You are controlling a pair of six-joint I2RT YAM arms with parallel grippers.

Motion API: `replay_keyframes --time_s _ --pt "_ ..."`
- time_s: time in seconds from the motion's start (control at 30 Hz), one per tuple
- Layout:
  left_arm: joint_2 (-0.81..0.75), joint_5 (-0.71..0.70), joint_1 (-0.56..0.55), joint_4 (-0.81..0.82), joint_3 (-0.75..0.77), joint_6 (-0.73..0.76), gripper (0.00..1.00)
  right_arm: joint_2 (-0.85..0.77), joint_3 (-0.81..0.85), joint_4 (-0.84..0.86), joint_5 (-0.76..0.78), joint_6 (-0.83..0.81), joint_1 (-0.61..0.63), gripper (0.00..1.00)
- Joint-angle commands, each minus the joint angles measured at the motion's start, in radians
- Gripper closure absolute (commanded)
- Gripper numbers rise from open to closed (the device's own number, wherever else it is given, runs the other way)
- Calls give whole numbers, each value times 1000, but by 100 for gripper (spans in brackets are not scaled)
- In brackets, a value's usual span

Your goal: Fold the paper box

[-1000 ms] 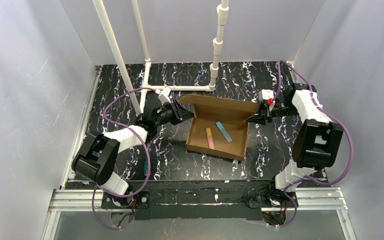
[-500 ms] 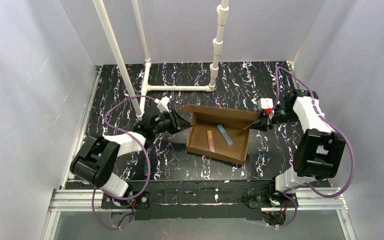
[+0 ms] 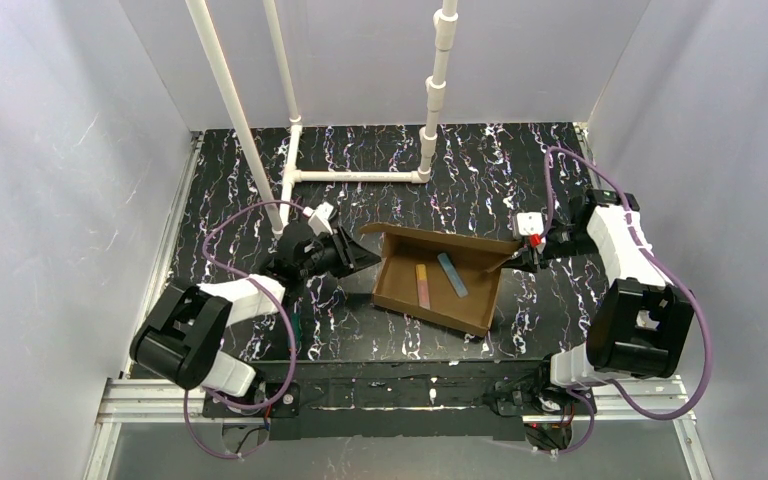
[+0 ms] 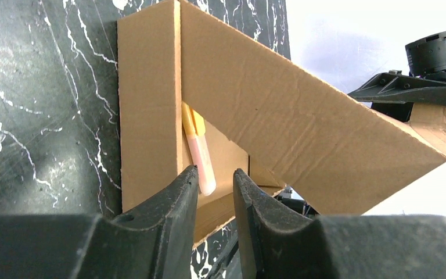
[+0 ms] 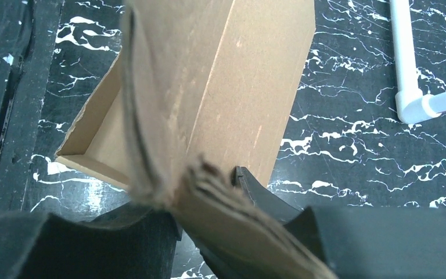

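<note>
the paper box (image 3: 430, 290) sits near the middle of the black marbled table (image 3: 240, 170), between the two arms, its shallow tray open to the ceiling and turned a little askew to the table edge. a long flap along its far side stands raised and leans over the tray; from the left wrist camera it cuts across the view as a slanted cardboard panel. inside the tray lie two short sticks side by side, a yellow and pink one (image 3: 422, 282) and a blue one (image 3: 451, 274), a little apart from each other. the right gripper (image 3: 522, 254) is at the box's far right corner, pinched tight on a crumpled edge of cardboard that runs out between its fingers in its own camera. the left gripper (image 3: 358, 256) is just beside the box's left wall, fingers a narrow gap apart with nothing seen between them, pointing at the far part of that wall. white plastic pipes (image 3: 360, 176) lie and stand on the table behind the box
</note>
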Motion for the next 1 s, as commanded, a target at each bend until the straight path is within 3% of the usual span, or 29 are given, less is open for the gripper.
replay_keyframes --time_s 0.0,0.13,0.2,0.23,0.4,0.53,0.73,0.97 --pt "-85 -6 16 -5 -44 2 72 -39 -34 -57 116 3 -3 62" --pt "-189 -39 54 -71 -109 1 70 -78 -77 -57 168 -18 -3 59" --pt "-289 -73 89 -215 -129 -2 67 -109 -109 -57 203 -34 -1 52" --pt "-358 -81 95 -314 -129 -12 67 -129 -132 -57 234 -46 2 44" --pt "-410 -4 93 -420 -159 -133 67 -208 -196 -33 256 -64 4 18" --pt "-434 -56 61 -770 -84 -101 71 -296 -201 -51 268 -48 6 3" --pt "-433 -100 -53 -756 -137 -200 74 -389 -211 -58 332 24 5 2" --pt "-353 -177 -197 -650 -148 -335 78 -491 -133 -57 406 215 6 2"
